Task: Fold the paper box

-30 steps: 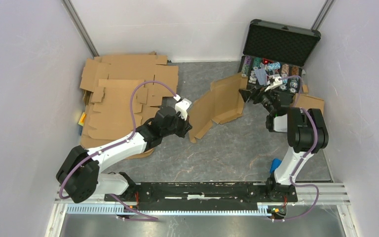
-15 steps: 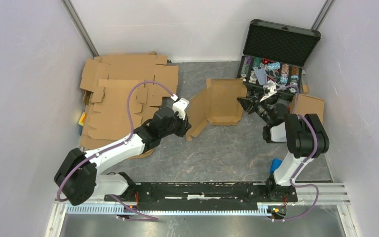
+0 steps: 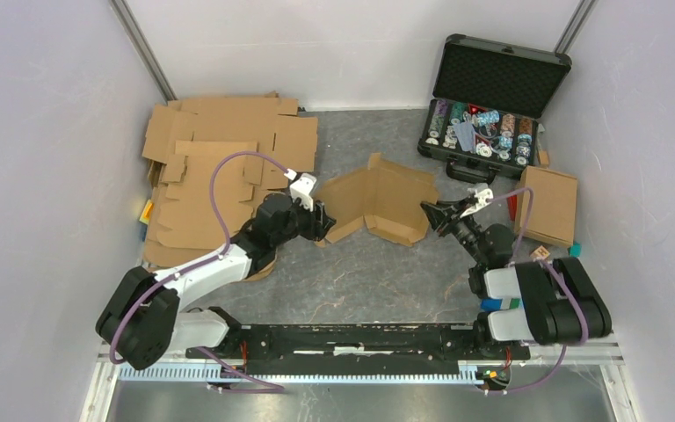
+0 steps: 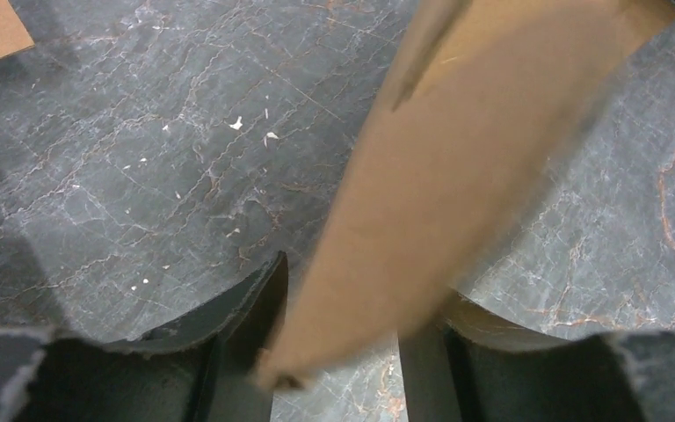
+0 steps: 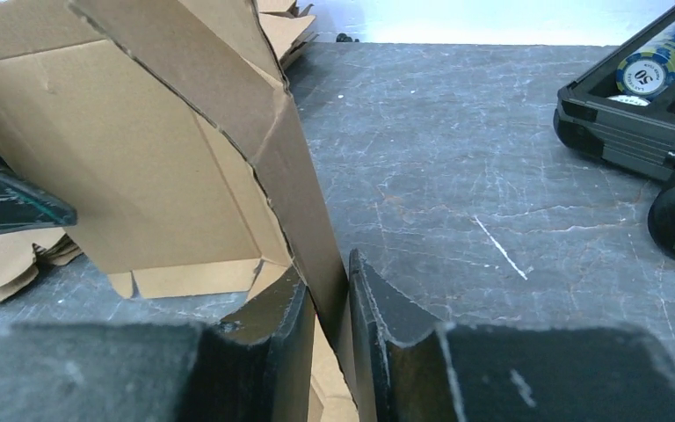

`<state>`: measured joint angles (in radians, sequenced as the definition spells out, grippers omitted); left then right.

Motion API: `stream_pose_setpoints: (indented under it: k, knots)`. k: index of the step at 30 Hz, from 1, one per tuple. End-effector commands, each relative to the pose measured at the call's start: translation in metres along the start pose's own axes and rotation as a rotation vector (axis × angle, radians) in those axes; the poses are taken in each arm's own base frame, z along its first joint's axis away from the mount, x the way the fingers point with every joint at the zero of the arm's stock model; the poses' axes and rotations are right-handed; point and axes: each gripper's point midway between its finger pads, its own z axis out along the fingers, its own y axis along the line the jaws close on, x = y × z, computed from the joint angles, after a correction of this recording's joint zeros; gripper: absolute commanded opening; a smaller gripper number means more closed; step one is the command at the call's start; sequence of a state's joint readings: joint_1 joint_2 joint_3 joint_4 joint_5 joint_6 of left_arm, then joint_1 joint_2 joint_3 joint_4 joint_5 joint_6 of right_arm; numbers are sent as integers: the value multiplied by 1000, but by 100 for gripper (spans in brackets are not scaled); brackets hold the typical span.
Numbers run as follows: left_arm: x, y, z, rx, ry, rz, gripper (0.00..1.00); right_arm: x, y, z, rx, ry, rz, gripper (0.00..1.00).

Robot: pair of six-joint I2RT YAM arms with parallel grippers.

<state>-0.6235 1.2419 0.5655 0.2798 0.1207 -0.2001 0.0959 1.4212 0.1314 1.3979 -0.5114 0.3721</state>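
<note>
The paper box (image 3: 378, 195) is a half-folded brown cardboard blank that stands bent on the grey table near its middle. My right gripper (image 3: 428, 215) holds its right edge. In the right wrist view this gripper (image 5: 327, 308) is shut on an upright cardboard wall (image 5: 299, 185). My left gripper (image 3: 321, 224) sits at the box's left end. In the left wrist view its jaws (image 4: 352, 352) stand apart, open, and a blurred cardboard flap (image 4: 439, 167) passes loosely between the fingers (image 4: 250, 303).
A pile of flat cardboard blanks (image 3: 220, 163) fills the back left. An open black case of poker chips (image 3: 492, 97) stands at the back right. A finished cardboard box (image 3: 547, 204) lies at the right, with a small blue object (image 3: 490, 304) by the right arm's base.
The left gripper has opened and let go of the flap. The right gripper has shut on the box's right edge and pulled it nearer, away from the case. The box now sits lower.
</note>
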Motion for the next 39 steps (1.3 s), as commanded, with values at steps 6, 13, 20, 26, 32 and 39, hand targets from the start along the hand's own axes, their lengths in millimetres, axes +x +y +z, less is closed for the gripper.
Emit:
stream_pose_setpoints:
  k: [6, 13, 20, 26, 32, 39]
  knots:
    - [-27, -24, -3, 170, -209, -50, 50, 22, 3, -9, 156, 103, -40, 28]
    - [-36, -17, -6, 136, -307, -54, 72, 27, 6, -13, 205, 121, 14, 30]
    - [-48, -4, 0, 74, -353, -81, 100, 30, 14, -11, 195, 119, -22, 37]
    - [-57, 6, -1, 26, -395, -108, 100, 29, 17, -7, 205, 124, -49, 34]
    - [-63, -3, 12, 98, -402, -65, 50, 31, 18, 1, 254, 152, -81, 41]
    - [-65, -4, 25, 193, -370, -127, 2, 21, 11, 8, 310, 123, -89, 45]
